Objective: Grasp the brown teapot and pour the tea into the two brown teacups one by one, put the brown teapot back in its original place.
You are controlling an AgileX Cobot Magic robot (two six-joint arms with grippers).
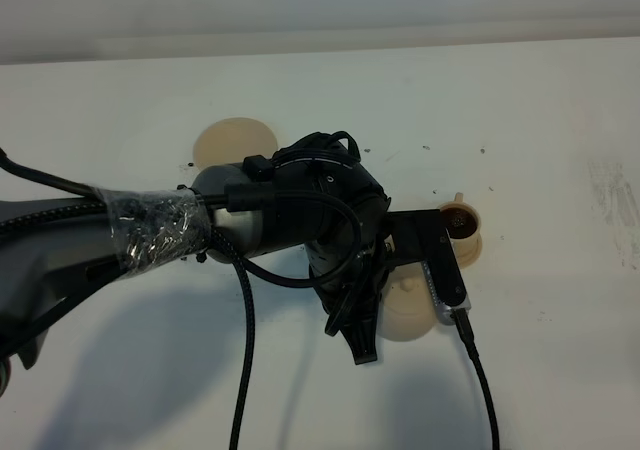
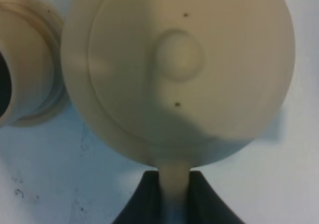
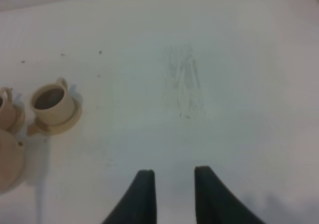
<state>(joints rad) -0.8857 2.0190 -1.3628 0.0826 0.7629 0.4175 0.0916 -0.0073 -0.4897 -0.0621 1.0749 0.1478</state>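
The brown teapot [image 2: 179,69] fills the left wrist view, lid and knob facing the camera. My left gripper [image 2: 174,184] is shut on its loop handle. From above, much of the teapot [image 1: 408,315] shows beside the left gripper. One brown teacup [image 1: 461,220], dark inside, stands on its saucer to the right. The other teacup [image 2: 25,69] sits right beside the teapot, hidden by the arm from above. The bare round saucer [image 1: 232,140] lies at the back left. My right gripper [image 3: 172,184] hovers over bare table, fingers slightly apart, holding nothing.
The left arm and its cables [image 1: 250,270] cover the table's middle. Grey scuff marks [image 3: 184,84] lie ahead of the right gripper. Both cups [image 3: 50,104] and the teapot's edge [image 3: 7,159] sit off to one side of it.
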